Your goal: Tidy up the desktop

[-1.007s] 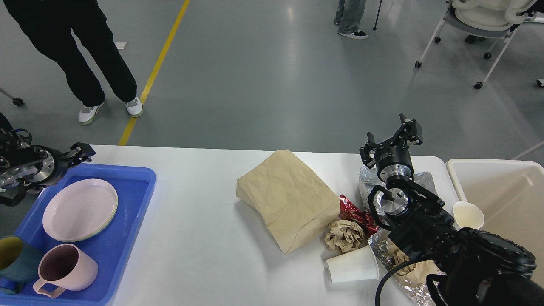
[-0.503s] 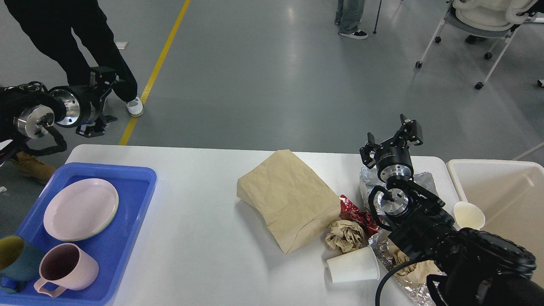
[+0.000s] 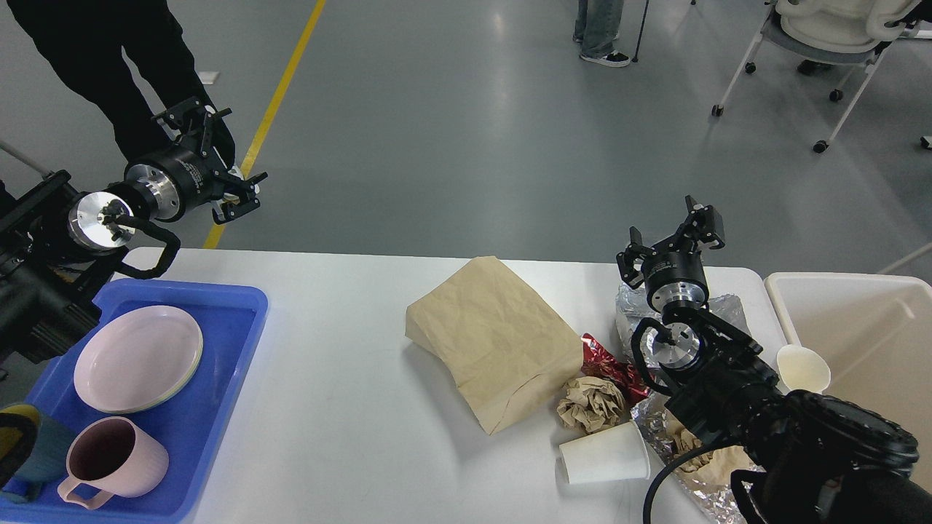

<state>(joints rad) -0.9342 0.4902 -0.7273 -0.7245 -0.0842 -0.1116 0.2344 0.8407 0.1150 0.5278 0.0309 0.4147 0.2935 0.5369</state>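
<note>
head view | desktop (image 3: 349, 407) lying white below both arms, trash crowding its right end beside the cream bin (image 3: 866, 327), likely staged for dumping | left gripper (image 3: 211, 156) hanging empty over the floor beyond the desktop edge, jaws spread | right gripper (image 3: 673, 240) hovering over foil (image 3: 633, 313) and paper bag (image 3: 495, 338), jaws parted, holding nothing

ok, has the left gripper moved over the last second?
Yes. The left gripper rose and swung right and away from the robot: it was low beside the blue tray, and now hangs over the floor beyond the desktop edge, jaws open.
</note>
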